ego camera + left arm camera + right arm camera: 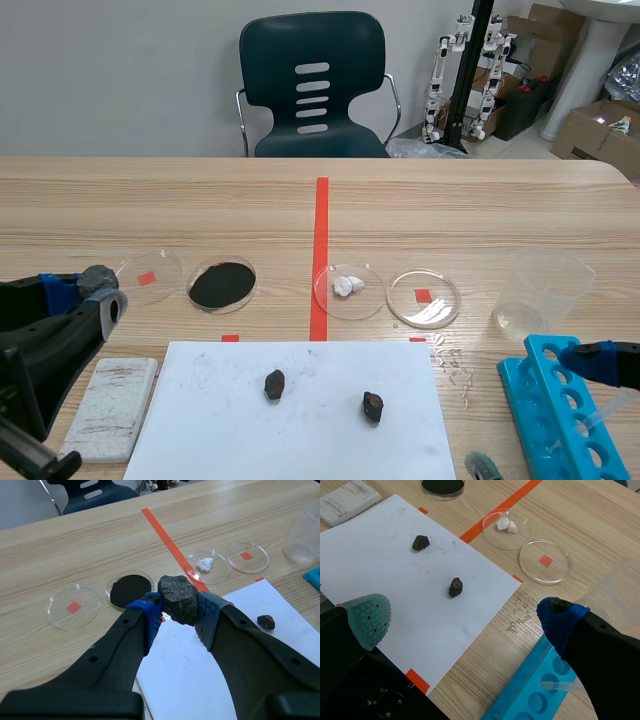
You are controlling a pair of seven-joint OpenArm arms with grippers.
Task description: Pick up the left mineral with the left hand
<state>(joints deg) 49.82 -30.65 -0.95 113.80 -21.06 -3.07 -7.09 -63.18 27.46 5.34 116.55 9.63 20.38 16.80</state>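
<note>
A dark grey, rough mineral [177, 597] is pressed between the blue pads of my left gripper [177, 612], held above the table to the left of the white paper [200, 670]. In the scene view this gripper [95, 290] hangs at the table's left side with the mineral [98, 277] at its tip. Two smaller dark minerals [274, 384] [372, 406] lie on the white paper [210, 410]. My right gripper [465, 617] stands open to the right of the paper, with nothing between its fingers.
Behind the paper stand a dish of black powder [221, 285], an empty dish [150, 275], a dish with white pieces [348, 290] and another empty dish [423, 298]. A white block [110, 405] lies left of the paper. A clear beaker [540, 295] and a blue rack [560, 420] stand at the right.
</note>
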